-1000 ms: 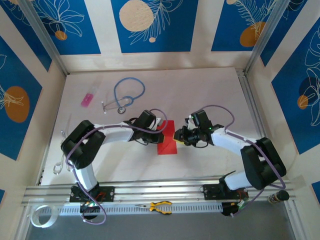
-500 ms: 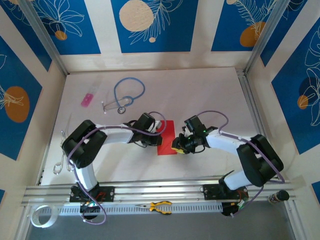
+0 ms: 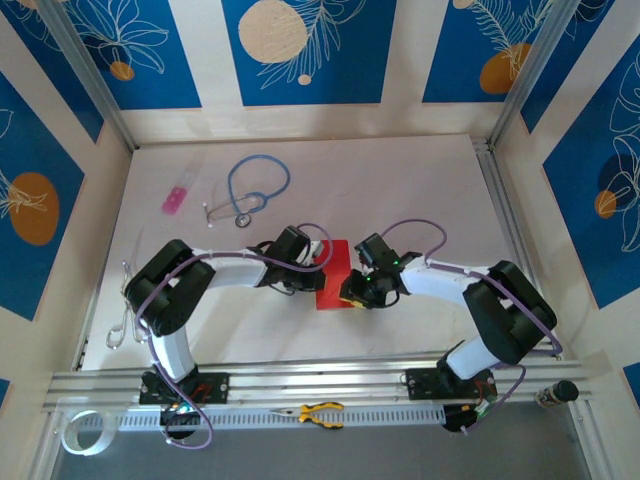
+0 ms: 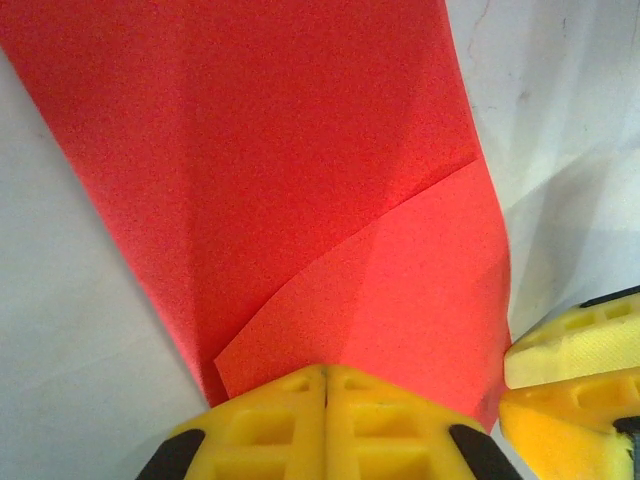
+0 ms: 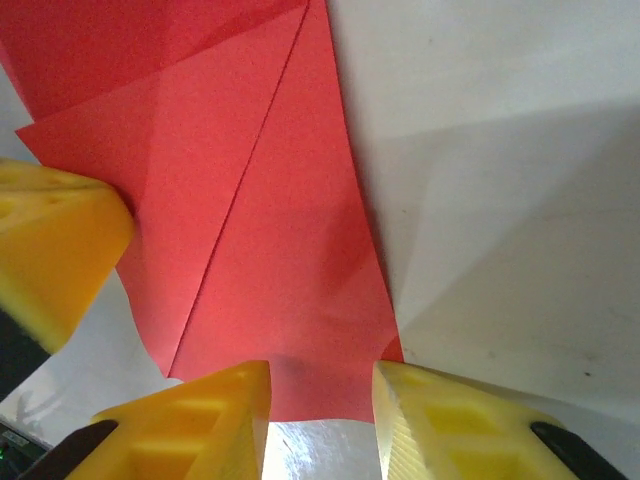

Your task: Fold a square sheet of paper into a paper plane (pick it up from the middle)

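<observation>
Pinning the red paper sheet [image 3: 335, 283] flat mid-bench [image 3: 400, 190] with my closed left pincer [image 4: 325, 375], I'd ease the right pincer [image 5: 320, 388], jaws parted astride the sheet's edge, along the diagonal flap to sharpen its crease.

item: square sheet of paper [image 3: 335, 274] | look: thin, plain, bright red, unmarked | state: partly folded, one layer doubled over along a slanted crease, outline narrower than long | pose: lay flat | place: middle of the white desk [image 3: 410, 185]
</observation>
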Robot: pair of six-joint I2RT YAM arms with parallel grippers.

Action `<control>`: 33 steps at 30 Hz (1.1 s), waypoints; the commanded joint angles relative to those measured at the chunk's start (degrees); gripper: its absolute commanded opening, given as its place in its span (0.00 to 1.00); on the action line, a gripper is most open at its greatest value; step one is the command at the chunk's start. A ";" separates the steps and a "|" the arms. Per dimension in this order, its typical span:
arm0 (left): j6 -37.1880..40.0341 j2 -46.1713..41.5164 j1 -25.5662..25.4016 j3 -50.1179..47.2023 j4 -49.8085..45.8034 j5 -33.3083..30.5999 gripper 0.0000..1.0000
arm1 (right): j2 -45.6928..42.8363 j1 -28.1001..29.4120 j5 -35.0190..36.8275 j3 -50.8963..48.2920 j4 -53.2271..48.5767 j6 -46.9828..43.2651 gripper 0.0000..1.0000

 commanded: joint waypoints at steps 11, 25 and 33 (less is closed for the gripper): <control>-0.83 2.27 -0.06 -0.29 0.12 1.06 0.00 | 1.20 -3.21 -6.09 -2.18 15.26 0.82 0.48; -0.73 2.54 -0.01 0.23 -0.17 1.42 0.00 | 6.70 -8.57 -12.33 1.19 18.56 -4.72 0.49; -1.10 2.46 -0.07 0.24 0.28 1.42 0.00 | 8.76 -10.75 -13.43 1.40 19.74 -5.71 0.39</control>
